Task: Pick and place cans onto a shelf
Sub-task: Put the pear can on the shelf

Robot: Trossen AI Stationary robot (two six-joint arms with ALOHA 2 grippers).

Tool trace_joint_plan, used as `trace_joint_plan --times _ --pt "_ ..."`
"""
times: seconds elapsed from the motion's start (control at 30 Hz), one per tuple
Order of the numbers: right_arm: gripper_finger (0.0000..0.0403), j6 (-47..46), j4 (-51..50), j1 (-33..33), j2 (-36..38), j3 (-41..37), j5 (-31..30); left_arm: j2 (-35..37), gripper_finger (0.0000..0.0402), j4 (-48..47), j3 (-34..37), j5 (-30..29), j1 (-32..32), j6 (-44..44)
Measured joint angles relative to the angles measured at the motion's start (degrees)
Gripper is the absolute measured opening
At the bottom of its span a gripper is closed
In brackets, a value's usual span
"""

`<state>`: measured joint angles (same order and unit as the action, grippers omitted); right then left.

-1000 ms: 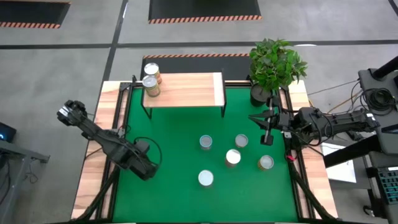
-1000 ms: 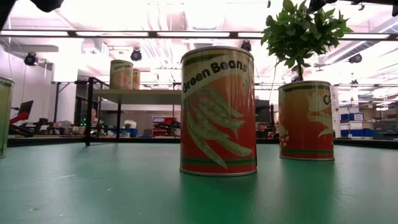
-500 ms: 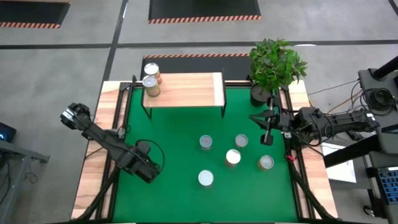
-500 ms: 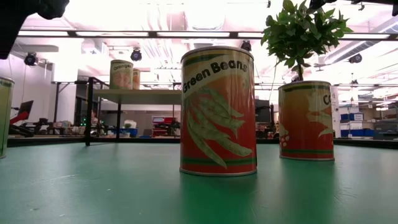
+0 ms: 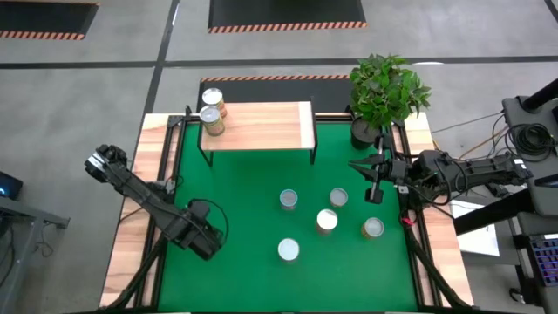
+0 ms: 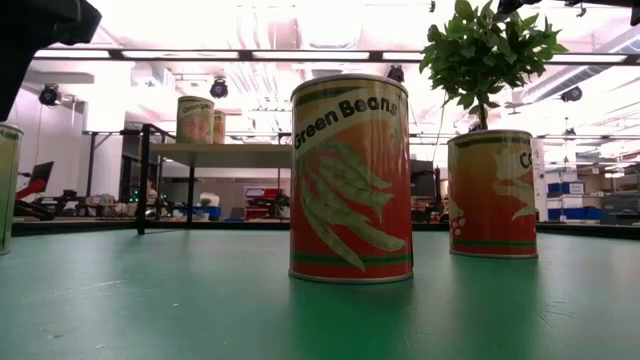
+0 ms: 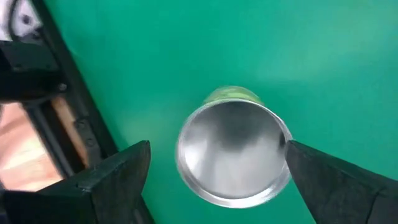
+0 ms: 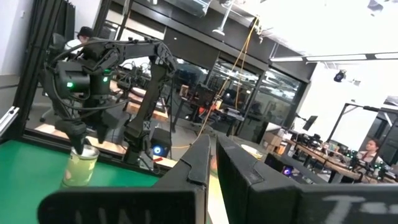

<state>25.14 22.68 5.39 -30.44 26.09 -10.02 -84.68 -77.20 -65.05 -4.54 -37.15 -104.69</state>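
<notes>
- left pincer (image 7: 214,180) has come down over a can (image 7: 231,154) at the near-left of the green mat (image 5: 253,209), fingers spread wide on either side, not yet touching.
- grasp looks imminent.
- two cans (image 5: 211,111) sit on the shelf (image 5: 261,126)'s left end.
- right pincer (image 8: 211,174) waits closed, far right.

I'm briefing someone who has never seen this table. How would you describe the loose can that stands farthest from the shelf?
Looking down, find the green mat, with the pale-wood shelf at its far end. A group of cans stands right of the mat's centre. The wanted can is its outlier, alone on the side away from the shelf.
</notes>
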Motion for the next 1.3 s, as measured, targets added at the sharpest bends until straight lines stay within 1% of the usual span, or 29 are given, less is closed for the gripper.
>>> trace_joint_plan --times 0.4,0.63,1.1,1.3 --pt "0.0018 1.7 0.3 0.0 0.0 0.0 0.0 0.1 0.0354 1.4 0.0 0.1 -0.2 -0.9" --pt "0.0018 1.9 0.4 0.0 0.0 0.0 0.0 0.7 0.0354 2.1 -1.5 -0.7 -0.3 -0.9" --pt "0.0018 2.0 0.4 0.0 0.0 0.0 0.0 0.5 0.0354 3.8 1.1 -1.6 -1.1 -2.4" --pt "0.0018 2.1 0.4 0.0 0.0 0.0 0.0 0.5 0.0354 8.0 4.0 -1.6 -1.8 -3.4"
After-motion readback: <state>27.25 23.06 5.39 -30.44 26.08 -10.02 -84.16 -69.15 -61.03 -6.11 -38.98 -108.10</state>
